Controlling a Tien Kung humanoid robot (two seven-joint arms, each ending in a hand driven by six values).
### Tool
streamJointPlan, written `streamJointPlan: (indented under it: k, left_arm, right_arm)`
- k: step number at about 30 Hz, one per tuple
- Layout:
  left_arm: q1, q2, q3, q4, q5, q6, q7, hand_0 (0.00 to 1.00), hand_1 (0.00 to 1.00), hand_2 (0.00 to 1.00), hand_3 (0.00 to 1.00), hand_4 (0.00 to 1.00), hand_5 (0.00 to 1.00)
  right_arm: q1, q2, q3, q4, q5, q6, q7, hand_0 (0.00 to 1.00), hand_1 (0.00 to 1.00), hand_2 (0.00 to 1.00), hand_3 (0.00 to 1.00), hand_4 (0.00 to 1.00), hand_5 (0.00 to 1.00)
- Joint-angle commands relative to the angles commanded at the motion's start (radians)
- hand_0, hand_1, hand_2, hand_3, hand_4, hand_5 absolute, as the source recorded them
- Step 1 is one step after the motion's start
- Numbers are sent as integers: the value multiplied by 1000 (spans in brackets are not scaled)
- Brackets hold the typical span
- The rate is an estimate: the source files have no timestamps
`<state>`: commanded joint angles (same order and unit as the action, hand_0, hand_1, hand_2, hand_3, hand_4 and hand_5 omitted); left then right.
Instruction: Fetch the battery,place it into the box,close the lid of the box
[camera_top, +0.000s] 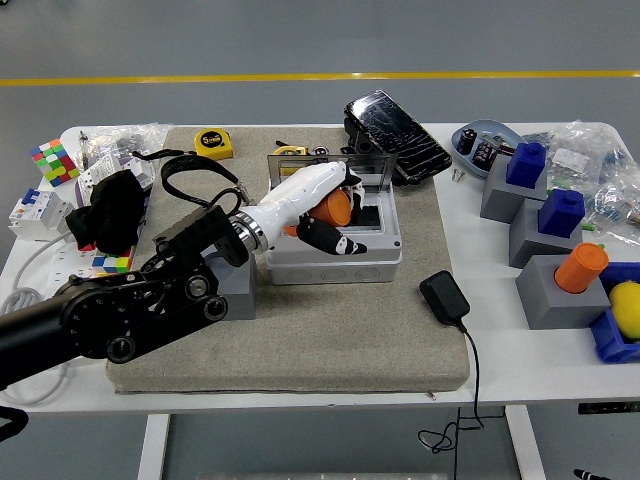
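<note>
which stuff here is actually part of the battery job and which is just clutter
In the job:
- left hand
- orange battery it grips
- grey box
- its open lid
- grey holder

Lying about:
- tape measure
- black adapter
- puzzle cube
- blue blocks

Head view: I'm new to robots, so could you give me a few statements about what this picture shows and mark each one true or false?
1. The left hand holds the orange battery over the open grey box. True.
2. The box's clear lid is closed flat. False: it stands raised at the back.
3. A second orange battery sits in a grey block at the table's right. True.
4. The black charger lies inside the box. False: it lies on the mat in front of the box, to its right.
5. The yellow tape measure lies at the mat's far edge. True.
</note>
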<state>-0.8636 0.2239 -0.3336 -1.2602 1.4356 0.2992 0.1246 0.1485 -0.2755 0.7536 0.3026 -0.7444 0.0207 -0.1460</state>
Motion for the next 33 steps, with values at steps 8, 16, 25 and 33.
streamJointPlan:
  k: [8, 16, 25, 33]
  left_arm:
    - [-64, -76, 76, 91, 29, 16, 98, 16, 2, 187, 215, 998, 2]
    - [-106, -133, 98, 179, 89, 38, 78, 15, 3, 187, 214, 998, 2]
    - [-110, -145, 116, 217, 208, 49, 50, 211, 146, 258, 292, 998, 57]
    - [-109, -142, 119, 230, 291, 41, 92, 360, 418, 441, 542, 998, 290]
  right_arm:
    - [-2, 1, -8, 8, -5, -1, 0, 667, 672, 687, 534, 907, 478]
    - [-1, -2, -11, 17, -12, -3, 0, 670, 671, 687, 534, 907, 477]
    - [-1, -1, 1, 29, -26, -4, 0, 667, 672, 687, 533, 907, 477]
    - [-3, 1, 12, 31, -35, -3, 0, 668, 672, 688, 533, 907, 478]
